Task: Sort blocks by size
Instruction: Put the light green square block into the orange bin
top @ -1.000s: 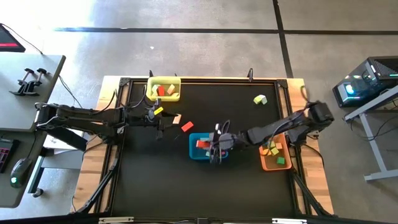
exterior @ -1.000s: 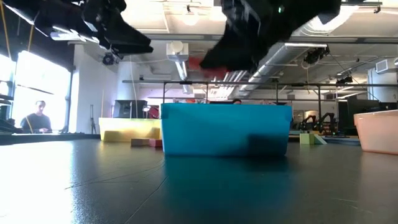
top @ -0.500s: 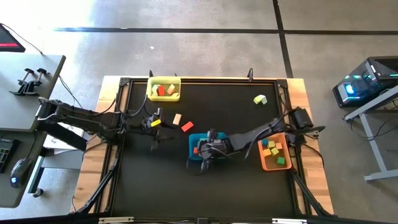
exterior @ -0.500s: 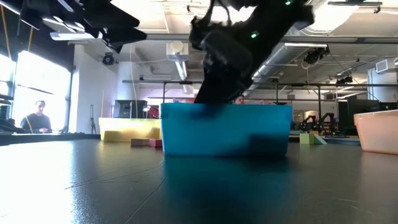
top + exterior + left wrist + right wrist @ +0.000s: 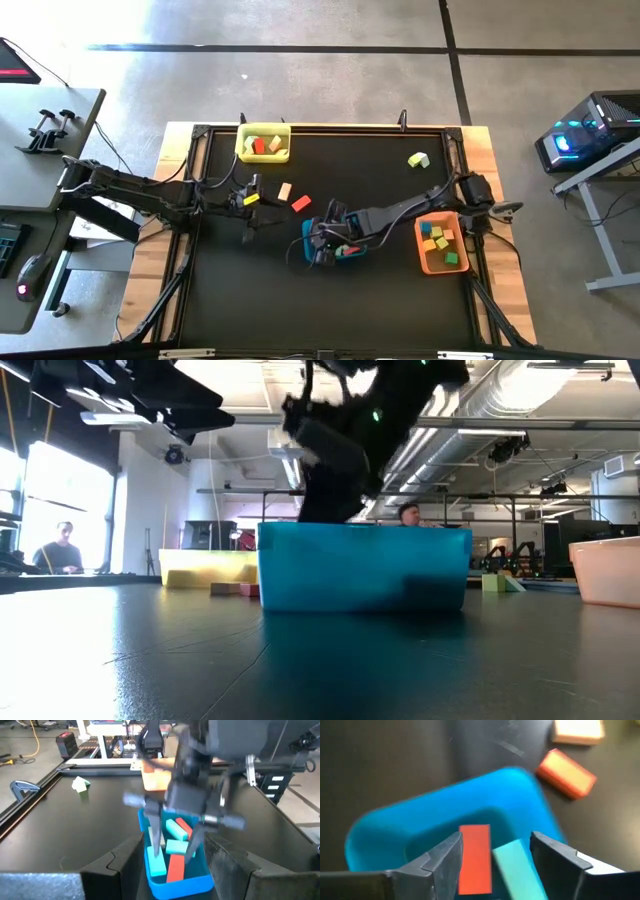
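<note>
Hard to make out from above: right gripper (image 5: 322, 245) covering most of the blue tray (image 5: 352, 254), contents there largely hidden. Reaching low across the table, fingers (image 5: 156, 832) spread apart and pointing down into the tray, pinching nothing. Between those fingers, lying loose on the tray floor: a red bar (image 5: 474, 857) and a teal bar (image 5: 516, 870), side by side. Just beyond the tray, an orange block (image 5: 565, 773) and a tan block (image 5: 579, 731) on the table. Farther off, left gripper (image 5: 250, 196) hovering, pinching nothing. Beyond that, yellow tray (image 5: 264, 155) holding several blocks.
</note>
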Motion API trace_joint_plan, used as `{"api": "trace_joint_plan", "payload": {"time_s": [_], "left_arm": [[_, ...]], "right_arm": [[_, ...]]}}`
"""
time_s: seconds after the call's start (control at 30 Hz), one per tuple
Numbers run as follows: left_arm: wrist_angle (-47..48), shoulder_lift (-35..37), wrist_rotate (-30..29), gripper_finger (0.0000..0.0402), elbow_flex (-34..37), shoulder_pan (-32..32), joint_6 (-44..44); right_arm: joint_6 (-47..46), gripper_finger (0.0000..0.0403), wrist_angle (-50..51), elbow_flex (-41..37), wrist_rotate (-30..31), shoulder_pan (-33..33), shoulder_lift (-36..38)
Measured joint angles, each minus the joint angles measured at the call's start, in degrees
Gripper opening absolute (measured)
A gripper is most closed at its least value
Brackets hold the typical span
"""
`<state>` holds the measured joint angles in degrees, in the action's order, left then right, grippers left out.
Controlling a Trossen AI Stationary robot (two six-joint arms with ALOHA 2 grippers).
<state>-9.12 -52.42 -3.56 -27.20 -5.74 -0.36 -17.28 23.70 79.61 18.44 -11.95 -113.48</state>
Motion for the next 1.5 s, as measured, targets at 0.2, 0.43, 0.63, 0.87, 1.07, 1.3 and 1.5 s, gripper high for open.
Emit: {"api": "trace_joint_plan", "payload": {"time_s": [0.2, 0.43, 0.63, 0.87, 1.07, 1.3, 1.5], "left_arm": [[0.7, 0.0, -0.1, 0.0191, 0.0, 0.0, 0.0], [4.6, -0.1, -0.6, 0.0191, 0.0, -0.1, -2.0], [7.4, -0.2, -5.4, 0.0191, 0.0, 0.0, -3.1], [8.0, -0.2, -8.7, 0.0191, 0.0, 0.2, -5.4], [7.3, -0.2, -9.4, 0.0191, 0.0, 0.2, -4.2], [4.8, -0.2, -9.5, 0.0191, 0.0, 0.2, -1.9], [2.8, -0.2, -9.5, 0.0191, 0.0, 0.2, 0.2]], "right_arm": [[-2.2, 0.0235, 10.1, 5.3, 2.7, -1.6, 2.6], [-8.4, 0.0234, 15.2, 3.0, 12.4, -7.6, 6.5], [-27.0, 0.0227, 22.4, -3.0, 25.8, -14.1, 11.2], [-65.2, 0.0222, 39.8, -8.4, 25.8, -18.2, 16.2], [-76.9, 0.0222, 44.7, -16.2, 18.1, -15.7, 20.8], [-69.0, 0.0222, 41.4, -26.5, 12.4, -3.1, 31.6], [-51.0, 0.0222, 35.3, -29.7, 6.9, 15.5, 39.4]]}}
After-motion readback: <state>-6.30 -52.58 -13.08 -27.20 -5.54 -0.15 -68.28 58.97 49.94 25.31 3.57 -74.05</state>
